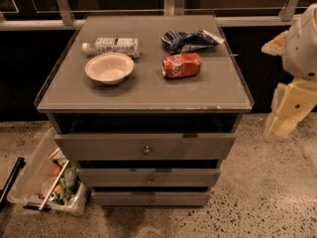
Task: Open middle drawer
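The grey cabinet (148, 95) has three drawers stacked at its front. The middle drawer (114, 177) has a mid-height flat front with a small round knob (148, 180) at centre. It sits between the taller top drawer (99, 147) and the slimmer bottom drawer (119, 199). Its front lines up with the other fronts, with a dark gap above it. My gripper (287, 118), cream and white, hangs at the right edge of the camera view, beside the cabinet's right side, well away from the knob and holding nothing.
On the cabinet top lie a white bowl (109, 67), a plastic bottle (111, 46), a crushed orange can (182, 65) and a blue chip bag (190, 39). A clear bin of odds and ends (47, 182) stands on the speckled floor at the lower left.
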{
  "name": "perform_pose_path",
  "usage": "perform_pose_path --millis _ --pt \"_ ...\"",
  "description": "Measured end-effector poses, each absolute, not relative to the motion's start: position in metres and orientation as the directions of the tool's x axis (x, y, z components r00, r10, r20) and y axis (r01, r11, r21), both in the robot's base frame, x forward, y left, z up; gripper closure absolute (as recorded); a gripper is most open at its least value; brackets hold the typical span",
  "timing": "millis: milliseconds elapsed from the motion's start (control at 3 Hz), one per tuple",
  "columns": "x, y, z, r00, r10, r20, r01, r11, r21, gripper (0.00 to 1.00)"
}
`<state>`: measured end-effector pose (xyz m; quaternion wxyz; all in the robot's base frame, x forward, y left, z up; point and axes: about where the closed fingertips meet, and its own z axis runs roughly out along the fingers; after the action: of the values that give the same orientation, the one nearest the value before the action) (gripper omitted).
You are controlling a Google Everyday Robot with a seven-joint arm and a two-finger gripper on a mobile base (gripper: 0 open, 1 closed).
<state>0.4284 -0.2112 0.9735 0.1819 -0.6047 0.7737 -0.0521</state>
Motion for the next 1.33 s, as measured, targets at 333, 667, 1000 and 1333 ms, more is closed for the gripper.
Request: perform_pose_path --millis 333,667,1000,1333 --pt "0.413 -0.212 0.938 -0.169 -0.961 -0.219 -0.925 0.232 -0.3 0.0" --pt "0.398 -0.218 0.897 -0.11 -0.963 -0.248 -0.929 0.188 -0.318 0.0" --pt "0.4 -0.218 0.89 -0.056 -0.97 -0.236 -0.931 0.136 -0.34 0.0" --pt "0.4 -0.218 0.89 -0.055 -0.97 -0.236 -0.93 0.136 -0.34 0.0"
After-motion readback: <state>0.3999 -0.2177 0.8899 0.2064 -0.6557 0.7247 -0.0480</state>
